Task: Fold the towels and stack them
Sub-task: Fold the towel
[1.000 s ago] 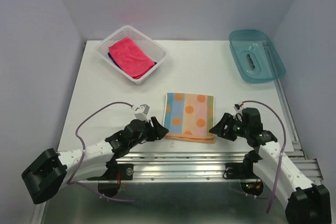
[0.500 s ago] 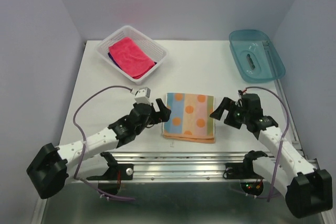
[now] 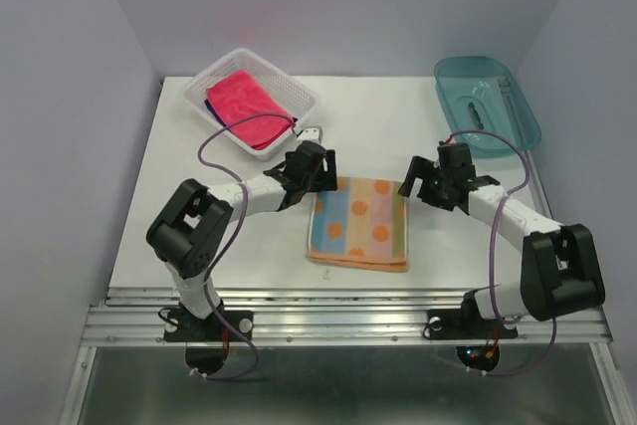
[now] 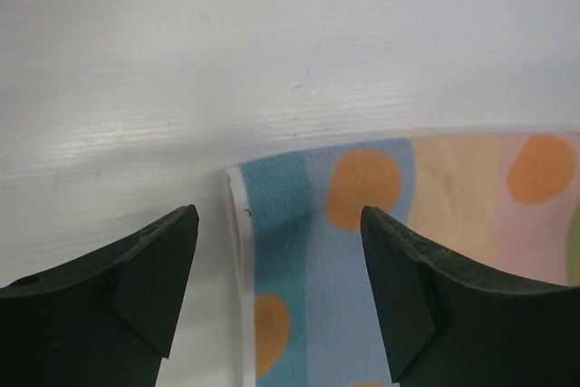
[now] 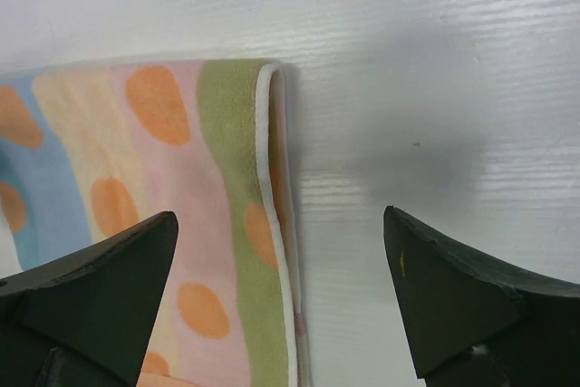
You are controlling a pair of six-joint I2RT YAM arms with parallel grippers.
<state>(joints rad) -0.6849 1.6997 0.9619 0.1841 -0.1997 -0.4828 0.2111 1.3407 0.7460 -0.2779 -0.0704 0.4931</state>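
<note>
The orange spotted towel lies folded flat on the table's middle, pastel stripes with orange spots up. My left gripper is open over its far left corner, one finger over bare table, the other over the cloth. My right gripper is open over its far right corner, straddling the white-edged fold. The pink-red towel lies folded in the white basket at the back left, with a sliver of the dark purple towel under it.
A teal plastic tray with a small dark object in it stands at the back right. Purple cables loop from both arms over the table. A metal rail runs along the near edge.
Both arms have reached away from the near edge to the towel's far corners; both grippers have moved toward the table's far side. The towel has not moved.
</note>
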